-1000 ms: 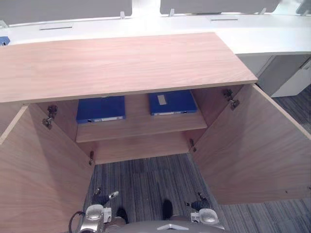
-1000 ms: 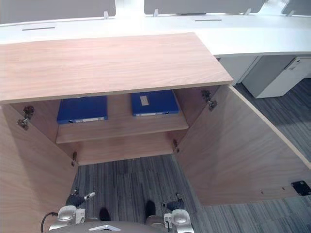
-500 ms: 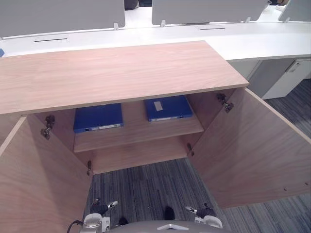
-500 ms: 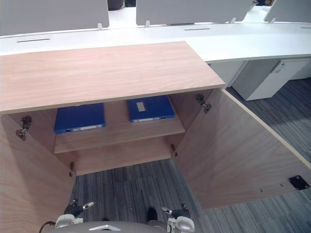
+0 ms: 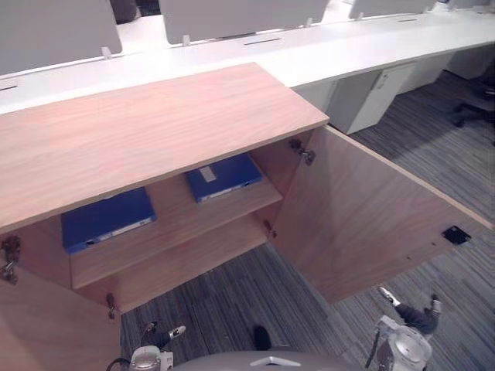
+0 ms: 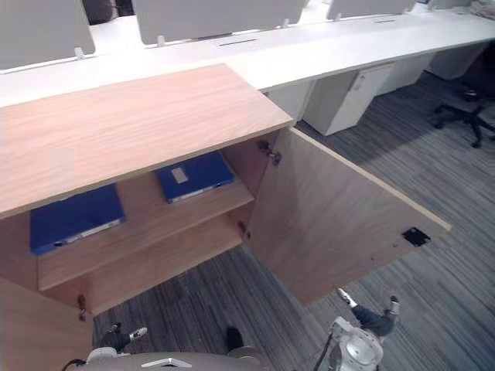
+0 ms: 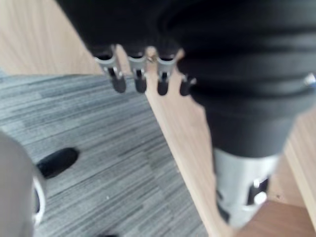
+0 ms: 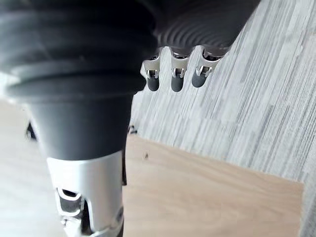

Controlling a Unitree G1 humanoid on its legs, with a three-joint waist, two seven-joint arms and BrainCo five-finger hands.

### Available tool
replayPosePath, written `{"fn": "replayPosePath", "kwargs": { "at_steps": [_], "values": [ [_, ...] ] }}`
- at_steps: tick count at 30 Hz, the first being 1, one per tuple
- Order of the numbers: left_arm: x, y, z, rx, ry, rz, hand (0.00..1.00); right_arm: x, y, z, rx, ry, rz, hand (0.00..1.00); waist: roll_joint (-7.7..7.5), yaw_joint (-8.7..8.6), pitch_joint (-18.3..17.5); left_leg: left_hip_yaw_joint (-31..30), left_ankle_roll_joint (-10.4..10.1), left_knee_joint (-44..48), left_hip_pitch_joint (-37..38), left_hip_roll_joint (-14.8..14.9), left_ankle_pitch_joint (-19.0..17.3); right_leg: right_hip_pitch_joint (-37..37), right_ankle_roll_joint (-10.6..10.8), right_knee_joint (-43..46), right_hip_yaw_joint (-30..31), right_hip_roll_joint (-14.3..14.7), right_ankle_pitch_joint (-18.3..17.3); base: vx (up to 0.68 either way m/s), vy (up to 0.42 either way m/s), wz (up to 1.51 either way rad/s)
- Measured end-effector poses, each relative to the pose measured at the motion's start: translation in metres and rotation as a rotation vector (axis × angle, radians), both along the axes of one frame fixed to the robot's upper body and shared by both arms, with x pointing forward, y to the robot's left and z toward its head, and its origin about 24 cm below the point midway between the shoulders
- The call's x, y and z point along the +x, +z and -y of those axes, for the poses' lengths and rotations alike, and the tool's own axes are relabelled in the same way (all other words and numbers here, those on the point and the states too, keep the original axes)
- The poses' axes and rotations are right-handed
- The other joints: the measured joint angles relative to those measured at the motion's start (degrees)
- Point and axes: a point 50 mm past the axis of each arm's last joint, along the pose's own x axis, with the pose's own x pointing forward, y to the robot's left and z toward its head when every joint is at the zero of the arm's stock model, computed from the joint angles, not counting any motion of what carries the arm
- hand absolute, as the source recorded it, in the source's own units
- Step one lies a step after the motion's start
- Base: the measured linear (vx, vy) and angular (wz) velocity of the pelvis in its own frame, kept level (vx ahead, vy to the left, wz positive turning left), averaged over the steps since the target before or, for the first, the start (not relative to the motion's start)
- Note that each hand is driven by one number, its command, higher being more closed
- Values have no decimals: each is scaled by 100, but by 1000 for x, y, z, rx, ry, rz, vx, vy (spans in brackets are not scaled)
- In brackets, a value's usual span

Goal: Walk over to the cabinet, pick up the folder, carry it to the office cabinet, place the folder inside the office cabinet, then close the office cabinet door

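A wooden cabinet (image 5: 155, 131) stands before me with both doors swung wide. On its upper shelf lie two flat blue folders: one at the left (image 5: 104, 220) and one with a white label at the right (image 5: 224, 176). My left hand (image 5: 158, 338) hangs low over the carpet near the left door (image 5: 46, 332), fingers (image 7: 138, 81) relaxed and holding nothing. My right hand (image 5: 410, 315) hangs in front of the right door (image 5: 371, 224), fingers (image 8: 173, 81) relaxed and empty too. Both hands are well below and short of the shelf.
Behind the cabinet runs a long white desk (image 5: 309, 54) with grey partition screens. A white pedestal unit (image 5: 371, 93) stands under it at the right. A black office chair (image 6: 464, 108) sits at the far right on grey striped carpet (image 5: 232, 301).
The camera has swung to the right, so the cabinet now sits left in the picture. My right hand has swung out to the right and shows higher. The folders lie as before.
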Motion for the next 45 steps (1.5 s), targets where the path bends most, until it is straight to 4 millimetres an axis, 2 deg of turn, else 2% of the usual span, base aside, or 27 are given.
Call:
{"fn": "replayPosePath", "kwargs": {
  "at_steps": [5,8,12,14,16,21,28,33,40,45],
  "values": [
    [3,0,12,-39,39,15,0,-10,3,11,20,-117,51,0,160,-37,-56,325,-47,190,0,103,-219,-113,-23,103,158,91,-14,16,-34,-37],
    [4,-1,20,-63,53,20,0,-4,9,16,30,-167,123,0,266,-127,-14,462,-40,236,22,117,-294,-160,-22,128,281,131,-14,-19,-39,-26],
    [9,-1,25,-77,50,29,0,13,25,30,-2,-180,199,0,398,-174,79,566,-63,321,54,131,-386,-158,-23,129,395,153,-21,-45,-52,-15],
    [9,0,24,-78,41,31,0,27,41,43,-39,-155,248,0,453,-219,139,576,-70,408,23,142,-439,-166,-34,127,397,150,-30,-51,-60,-3],
    [9,0,20,-58,-6,26,0,46,60,61,-91,-95,279,0,530,-233,190,573,-68,467,-33,148,-472,-209,-34,112,396,144,-30,-61,-62,-1],
    [8,1,10,-34,-69,20,0,76,88,81,-169,54,272,0,631,-224,255,475,-67,506,-127,157,-479,-209,11,-22,318,138,2,-39,-62,5],
    [6,0,16,-46,-141,14,0,92,94,87,-202,161,200,0,701,-252,342,156,-66,503,-237,165,-479,-197,22,-91,150,129,14,-23,-57,8],
    [6,0,13,-28,-174,11,0,97,99,91,-234,197,152,0,728,-278,394,-19,-51,505,-312,152,-469,-201,23,-91,-95,89,14,-64,-54,13],
    [8,0,16,-25,-223,11,0,122,111,83,-285,298,137,0,790,-282,506,-109,-4,509,-443,76,-439,-339,73,-93,-111,4,51,-95,-42,4],
    [8,1,17,-20,-238,14,0,128,115,79,-291,314,149,0,802,-289,518,-118,4,507,-503,74,-434,-398,81,-94,-110,10,67,-60,-53,-2]
  ]
}}
